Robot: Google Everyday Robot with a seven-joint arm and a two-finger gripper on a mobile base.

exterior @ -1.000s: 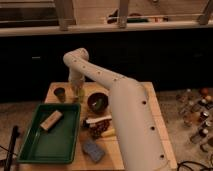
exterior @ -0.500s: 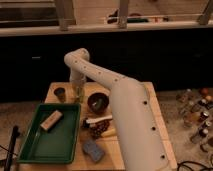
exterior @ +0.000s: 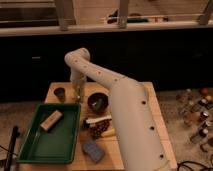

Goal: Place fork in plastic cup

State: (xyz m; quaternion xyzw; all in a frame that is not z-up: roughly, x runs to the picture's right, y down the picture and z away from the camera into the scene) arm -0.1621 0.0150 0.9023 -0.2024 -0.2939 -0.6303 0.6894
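My white arm reaches from the lower right across the wooden table (exterior: 145,95) to its far left. The gripper (exterior: 77,93) hangs at the arm's end, just right of a small dark cup (exterior: 60,94) standing near the table's back left corner. A pale object, possibly a clear glass, seems to stand below the open gripper, but I cannot make it out. The gripper is beside the cup, not over it.
A dark bowl (exterior: 97,103) sits right of the gripper. A green tray (exterior: 37,150) at the front left holds a tan block (exterior: 51,120). A blue sponge (exterior: 93,149), a dark clustered item (exterior: 100,129) and a white bar (exterior: 98,119) lie beside the arm.
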